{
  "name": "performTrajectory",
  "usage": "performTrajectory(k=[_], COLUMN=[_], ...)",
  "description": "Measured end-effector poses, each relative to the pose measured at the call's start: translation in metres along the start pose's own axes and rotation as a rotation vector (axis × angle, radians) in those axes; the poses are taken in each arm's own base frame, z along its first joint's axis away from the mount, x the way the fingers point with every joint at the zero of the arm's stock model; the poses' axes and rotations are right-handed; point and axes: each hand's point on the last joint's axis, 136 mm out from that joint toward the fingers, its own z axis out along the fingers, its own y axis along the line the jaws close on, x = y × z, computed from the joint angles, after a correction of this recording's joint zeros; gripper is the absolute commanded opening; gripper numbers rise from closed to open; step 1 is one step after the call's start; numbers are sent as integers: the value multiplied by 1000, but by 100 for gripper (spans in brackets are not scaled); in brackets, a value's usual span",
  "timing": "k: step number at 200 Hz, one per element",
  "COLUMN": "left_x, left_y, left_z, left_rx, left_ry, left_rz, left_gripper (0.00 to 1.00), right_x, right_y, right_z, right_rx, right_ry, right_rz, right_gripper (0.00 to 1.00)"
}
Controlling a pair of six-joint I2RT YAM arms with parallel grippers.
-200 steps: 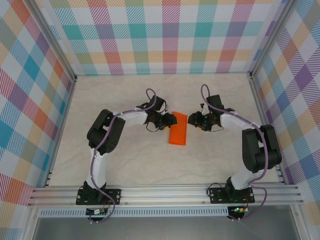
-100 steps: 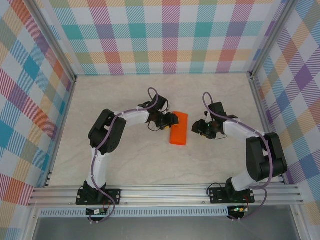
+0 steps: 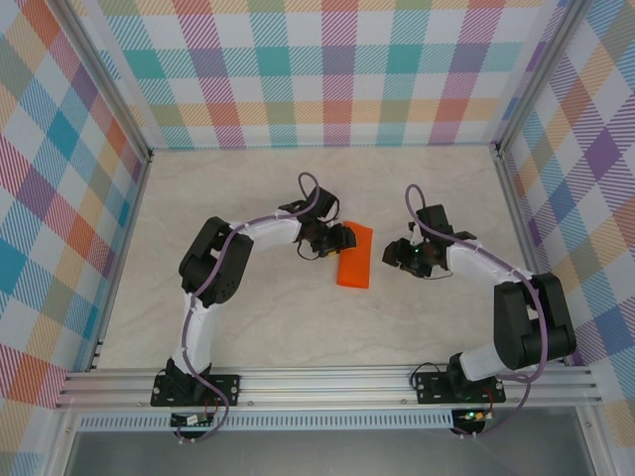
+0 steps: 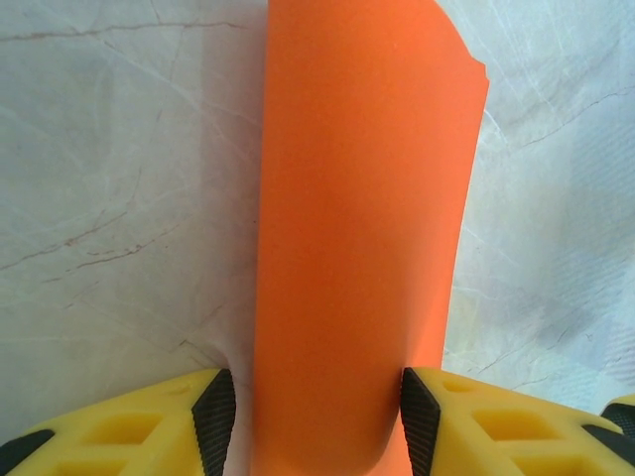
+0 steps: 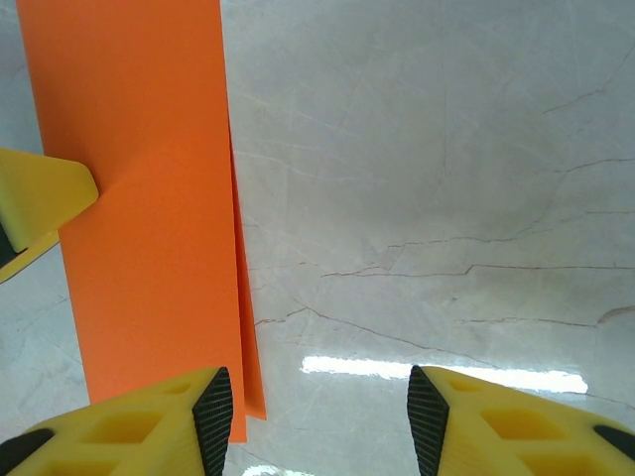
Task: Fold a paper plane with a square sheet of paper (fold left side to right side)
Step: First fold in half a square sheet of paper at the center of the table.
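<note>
The square sheet of paper (image 3: 354,256) lies folded in half on the table, a narrow bright orange rectangle. My left gripper (image 3: 340,239) sits at its upper left edge. In the left wrist view the paper (image 4: 357,198) runs up from between my open left gripper's (image 4: 317,421) fingers. The right pad (image 4: 420,416) is against its edge, and a small gap shows at the left pad. My right gripper (image 3: 397,255) stands just right of the sheet, open over bare table. In the right wrist view the paper (image 5: 139,198) lies left of that gripper (image 5: 319,416), with a layer edge peeking out.
The pale marble-patterned table top (image 3: 258,317) is walled by checked panels on three sides, with an aluminium rail (image 3: 327,385) along the near edge. A yellow finger of the left gripper (image 5: 40,198) rests on the paper's far side in the right wrist view.
My right gripper has moved toward the near side of the table and slightly to the right. The left gripper has shifted slightly and stays at the sheet. The paper has barely moved.
</note>
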Motion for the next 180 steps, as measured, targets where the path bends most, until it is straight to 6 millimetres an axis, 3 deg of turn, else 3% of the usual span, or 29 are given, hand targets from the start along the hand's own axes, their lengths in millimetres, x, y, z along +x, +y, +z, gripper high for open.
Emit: performTrajectory(k=[59,180], left_x=[-1,-1], left_y=[3,4], left_z=[1,2], left_rx=[-19,-44], left_ry=[-9,-28], left_rz=[-34,-45], left_gripper=[46,49], right_x=[9,8], right_y=[-3,0], right_z=[1,1], right_rx=[-7,-24], right_ry=[19,19], right_rz=[23,27], right_gripper=[53,55])
